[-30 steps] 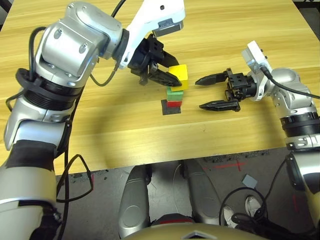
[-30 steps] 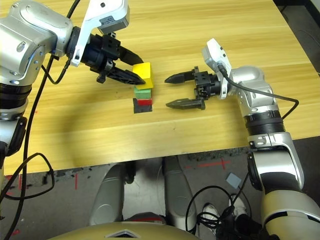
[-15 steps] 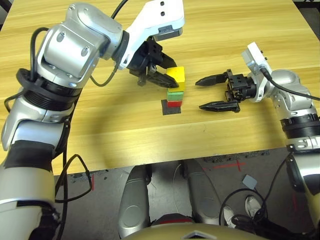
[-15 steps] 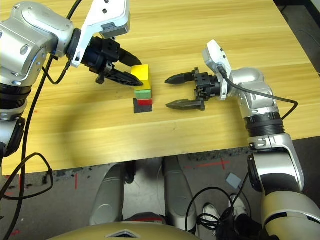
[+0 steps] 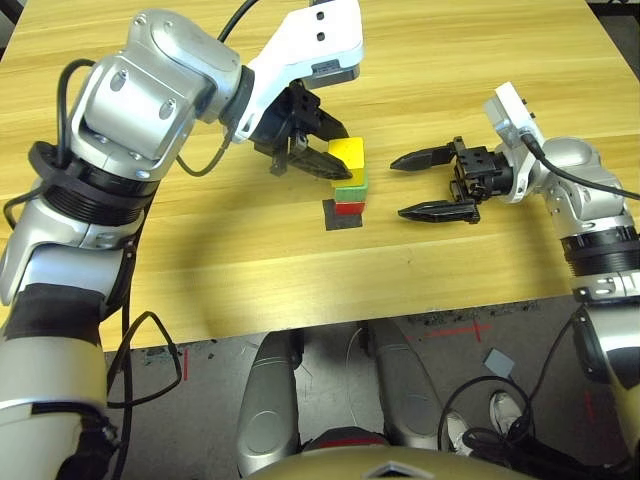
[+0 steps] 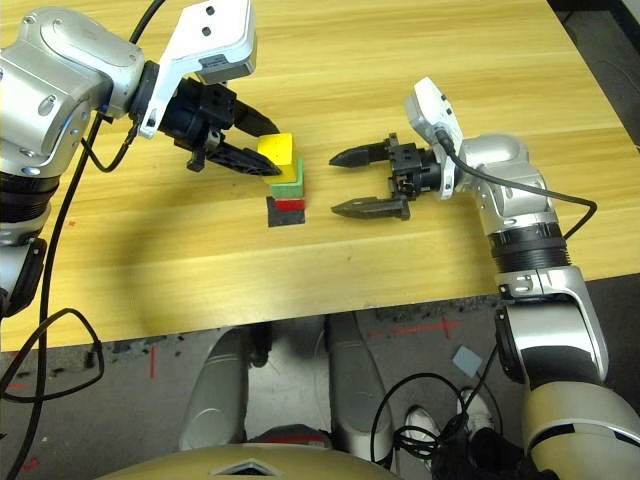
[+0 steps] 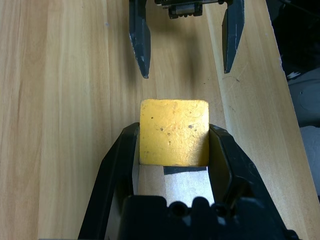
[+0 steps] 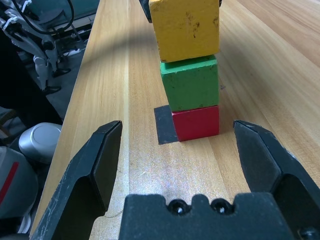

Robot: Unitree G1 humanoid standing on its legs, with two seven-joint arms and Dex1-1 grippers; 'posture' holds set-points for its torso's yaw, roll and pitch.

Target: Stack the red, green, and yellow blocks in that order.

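Yellow block: (image 7: 174, 132) between the fingers of the left end effector (image 5: 333, 155), over the green block (image 8: 191, 85); whether it rests there, I can't tell.
Left end effector: closed on the yellow block, reaching in from the counter's (image 5: 240, 270) left side.
Green block: on the red block (image 8: 197, 123), a strip of its top bare on the side facing the right arm.
Red block: bottom, partly over the black patch (image 8: 164, 125), back from the counter's near edge.
Right end effector: (image 6: 372, 180) spread wide and empty, just beside the stack.
Main risk: yellow sits off-centre toward the left arm; let go like this, it could tip or slide off that side.
Green's risk: a sideways correction while pressing down could drag green off red.
Right arm's risk: drifting inward, its fingertips could knock the stack.
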